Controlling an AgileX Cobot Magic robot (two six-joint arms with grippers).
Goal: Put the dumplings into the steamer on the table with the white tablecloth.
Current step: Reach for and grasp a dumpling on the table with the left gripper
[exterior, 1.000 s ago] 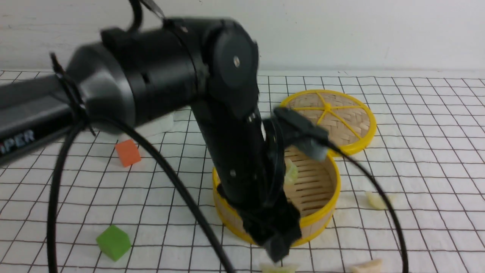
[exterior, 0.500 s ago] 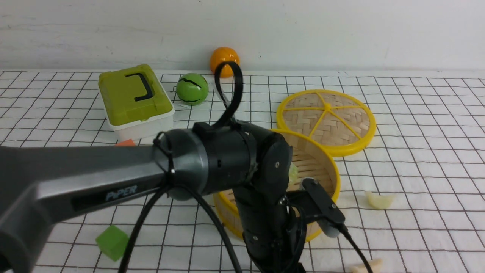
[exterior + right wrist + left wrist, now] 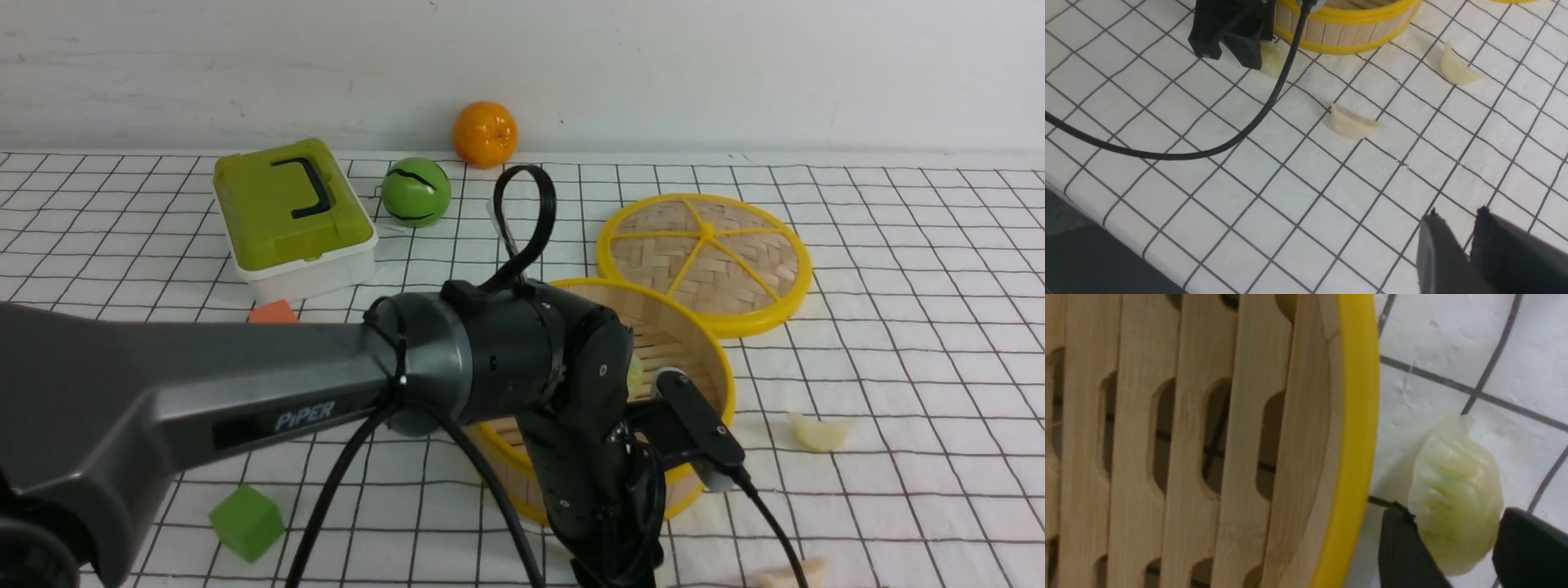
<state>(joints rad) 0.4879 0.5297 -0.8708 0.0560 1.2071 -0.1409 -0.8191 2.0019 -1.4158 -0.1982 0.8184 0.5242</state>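
dumpling (image 3: 1453,477) lies between jaws of left end effector (image 3: 1453,513), beside steamer (image 3: 1352,416).

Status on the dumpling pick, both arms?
Left gripper straddling green-tinged dumpling on tablecloth beside steamer wall, grip unconfirmed. Right gripper empty, jaws narrowly apart. Two other dumplings loose on tablecloth.
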